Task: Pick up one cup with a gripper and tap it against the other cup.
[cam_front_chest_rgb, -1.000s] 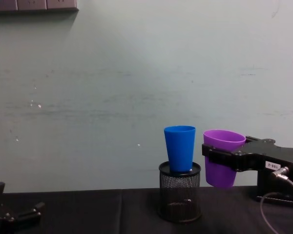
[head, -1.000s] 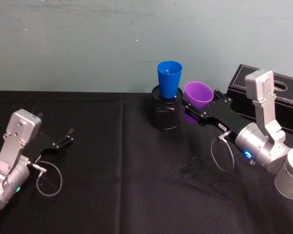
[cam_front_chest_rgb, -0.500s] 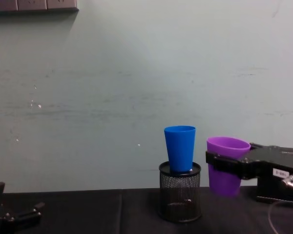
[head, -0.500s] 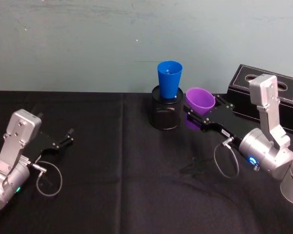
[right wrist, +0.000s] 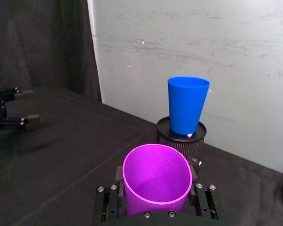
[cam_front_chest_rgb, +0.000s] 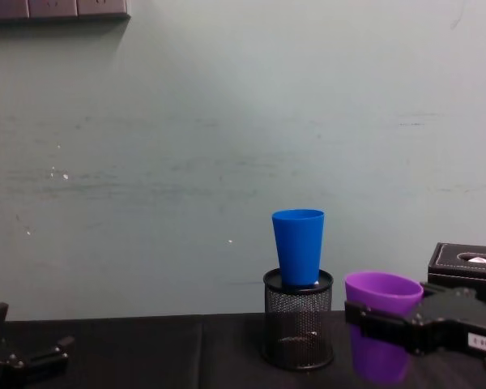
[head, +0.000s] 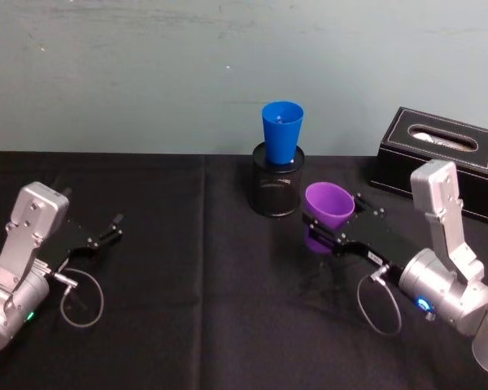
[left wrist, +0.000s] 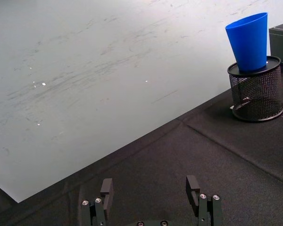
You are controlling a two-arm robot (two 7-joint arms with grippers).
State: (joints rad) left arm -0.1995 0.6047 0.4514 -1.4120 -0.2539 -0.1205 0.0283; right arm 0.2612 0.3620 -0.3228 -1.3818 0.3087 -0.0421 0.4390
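The short purple cup (head: 328, 210) (right wrist: 156, 180) (cam_front_chest_rgb: 381, 324) is held upright in my right gripper (head: 332, 231) (cam_front_chest_rgb: 382, 318), whose black fingers are shut around its wall, low over the black cloth, right of and nearer than the holder. The tall blue cup (head: 281, 132) (cam_front_chest_rgb: 300, 246) (right wrist: 187, 105) (left wrist: 249, 41) stands upright on the black mesh holder (head: 277, 188) (cam_front_chest_rgb: 299, 320), apart from the purple cup. My left gripper (head: 107, 230) (left wrist: 152, 197) is held open just above the cloth at the far left, holding nothing.
A black tissue box (head: 436, 159) (cam_front_chest_rgb: 466, 263) sits at the back right, behind the right arm. Black cloth (head: 195, 276) covers the table, with free room in the middle and left. A pale wall rises just behind the cups.
My right gripper has carried the purple cup down and back toward me, away from the blue cup. The blue cup, the holder and the left arm have not moved.
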